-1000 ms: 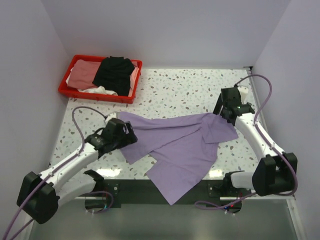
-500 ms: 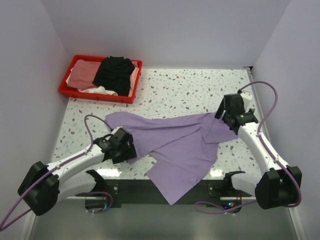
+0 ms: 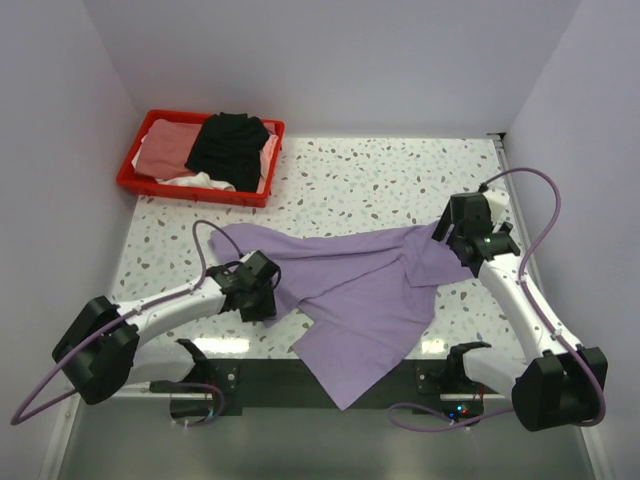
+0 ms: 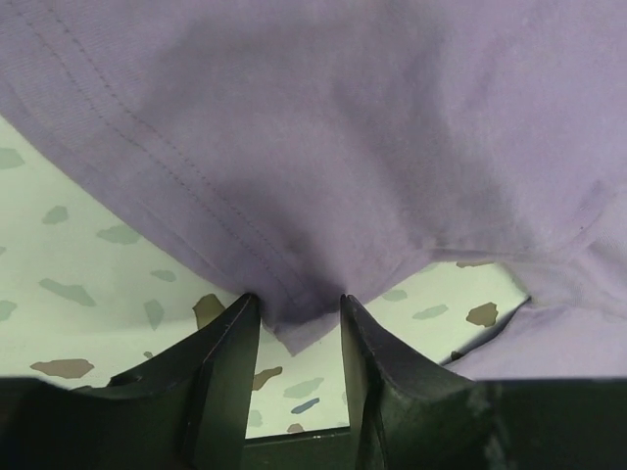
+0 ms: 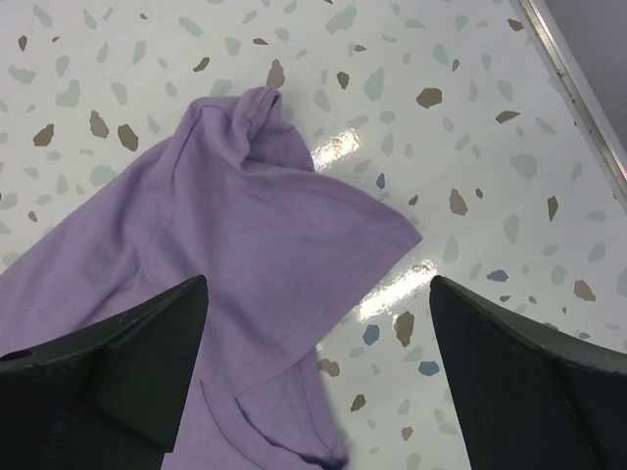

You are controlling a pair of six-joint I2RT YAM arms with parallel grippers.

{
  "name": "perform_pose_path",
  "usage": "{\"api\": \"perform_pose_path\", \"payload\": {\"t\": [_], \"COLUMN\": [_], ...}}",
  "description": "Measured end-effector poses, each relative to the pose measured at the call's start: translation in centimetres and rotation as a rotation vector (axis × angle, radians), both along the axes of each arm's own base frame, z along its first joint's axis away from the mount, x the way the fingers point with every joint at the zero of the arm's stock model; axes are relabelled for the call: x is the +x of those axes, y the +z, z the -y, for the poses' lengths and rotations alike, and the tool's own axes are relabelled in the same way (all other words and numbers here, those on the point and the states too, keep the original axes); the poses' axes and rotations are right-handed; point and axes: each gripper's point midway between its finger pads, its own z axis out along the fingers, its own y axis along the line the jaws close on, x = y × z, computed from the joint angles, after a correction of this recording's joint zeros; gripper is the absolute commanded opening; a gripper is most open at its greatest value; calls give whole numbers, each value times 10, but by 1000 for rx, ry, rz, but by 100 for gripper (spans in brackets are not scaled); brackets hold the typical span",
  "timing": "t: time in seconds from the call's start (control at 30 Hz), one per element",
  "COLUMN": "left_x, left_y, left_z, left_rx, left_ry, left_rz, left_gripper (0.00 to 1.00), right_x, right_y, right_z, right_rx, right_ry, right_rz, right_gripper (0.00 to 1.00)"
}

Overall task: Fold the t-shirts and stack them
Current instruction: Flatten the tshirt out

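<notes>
Lavender t-shirt, corner between left fingers

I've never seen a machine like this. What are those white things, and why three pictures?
Those are two robot arms, the left arm and the right arm, on a speckled table. One picture looks down from above; the other two come from cameras on the wrists. A lavender t-shirt lies crumpled on the table. A red tray behind holds a black shirt and a pink shirt. The lavender hem corner sits between the left arm's jaws; whether they pinch it yet is unclear. The right arm's jaws stand wide open over the shirt, holding nothing.
</notes>
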Motion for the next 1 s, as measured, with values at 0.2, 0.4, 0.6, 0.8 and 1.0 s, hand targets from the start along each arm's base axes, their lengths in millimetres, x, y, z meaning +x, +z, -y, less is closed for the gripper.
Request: {"api": "perform_pose_path", "payload": {"t": [0.2, 0.4, 0.6, 0.8, 1.0], "left_x": [-3, 4, 55, 106, 115], "left_y": [-3, -1, 29, 87, 82], "left_z": [10, 18, -20, -84, -123], "left_rx": [63, 90, 98, 79, 148], "left_ry": [-65, -75, 137, 423, 551], "left_rz": [-26, -2, 174, 466, 495], "left_gripper": [13, 0, 0, 0, 0], "right_x": [-1, -1, -4, -38, -77], "right_y": [-1, -2, -15, -55, -83], "right_z": [0, 0, -15, -33, -34], "right_rx": [-2, 0, 69, 176, 218], "right_ry": [-1, 1, 61, 97, 43], "right_rz": [-4, -5, -40, -196, -329], "right_gripper": [99, 99, 99, 99, 94]}}
